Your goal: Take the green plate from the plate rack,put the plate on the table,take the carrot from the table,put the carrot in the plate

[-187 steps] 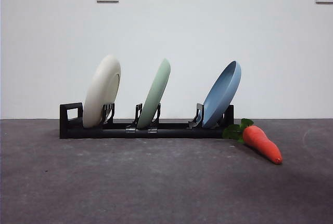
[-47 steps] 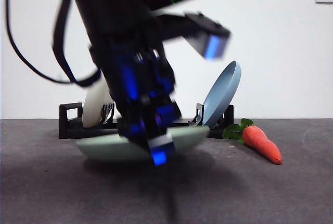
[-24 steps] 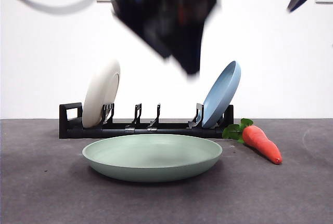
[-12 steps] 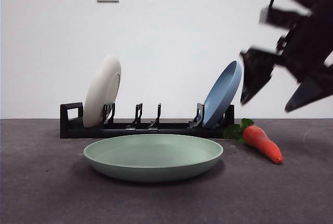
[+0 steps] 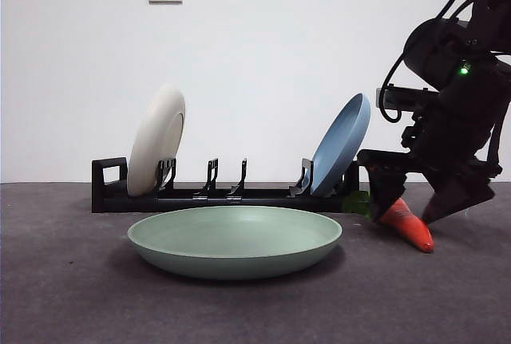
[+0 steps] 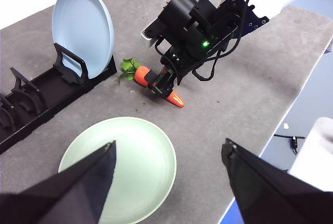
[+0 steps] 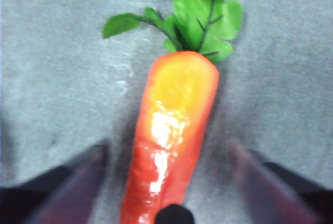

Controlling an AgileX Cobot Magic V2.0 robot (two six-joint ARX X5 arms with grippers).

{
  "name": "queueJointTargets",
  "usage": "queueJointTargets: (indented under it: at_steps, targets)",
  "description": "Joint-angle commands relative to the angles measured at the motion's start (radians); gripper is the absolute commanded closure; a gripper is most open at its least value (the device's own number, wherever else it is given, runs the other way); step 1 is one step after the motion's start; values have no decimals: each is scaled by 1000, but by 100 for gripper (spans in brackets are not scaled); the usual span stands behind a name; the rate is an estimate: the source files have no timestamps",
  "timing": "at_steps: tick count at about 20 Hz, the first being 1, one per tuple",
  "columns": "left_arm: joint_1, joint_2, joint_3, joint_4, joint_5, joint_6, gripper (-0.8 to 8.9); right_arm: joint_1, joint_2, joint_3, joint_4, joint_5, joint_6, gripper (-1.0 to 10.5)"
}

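The green plate (image 5: 235,240) lies flat on the table (image 5: 80,296) in front of the plate rack (image 5: 223,196); it also shows in the left wrist view (image 6: 119,167). The carrot (image 5: 409,227) lies on the table to the right of the rack, near the blue plate. My right gripper (image 5: 406,215) is low over the carrot, open, one jaw on each side of it. In the right wrist view the carrot (image 7: 171,125) lies between the open jaws, leaves (image 7: 200,16) pointing away. My left gripper (image 6: 166,182) is open and empty, high above the green plate.
A cream-white plate (image 5: 156,143) stands at the rack's left end and a blue plate (image 5: 342,144) at its right end, close to the right arm (image 6: 200,24). The rack's middle slots (image 5: 227,176) hold nothing. The table edge (image 6: 270,130) runs past the carrot.
The right gripper has come down from the upper right and now stands astride the carrot. The left arm has left the front view. The green plate lies still on the table.
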Motion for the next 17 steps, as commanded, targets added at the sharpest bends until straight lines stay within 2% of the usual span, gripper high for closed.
queueJointTargets:
  at_steps: [1, 4, 10, 14, 17]
  targets:
    - [-4, 0, 0, 5, -3, -3, 468, 3, 6, 2, 4, 2, 14, 906]
    - [-4, 0, 0, 5, -3, -4, 467, 1, 6, 2, 4, 2, 67, 955]
    - [-4, 0, 0, 6, -3, -3, 468, 27, -61, 1, -52, -1, 79, 959]
    - [-4, 0, 0, 6, -29, -3, 468, 121, -195, 1, -124, -1, 90, 959]
    - [-4, 0, 0, 14, -28, -4, 468, 227, -222, 1, -85, 0, 158, 959]
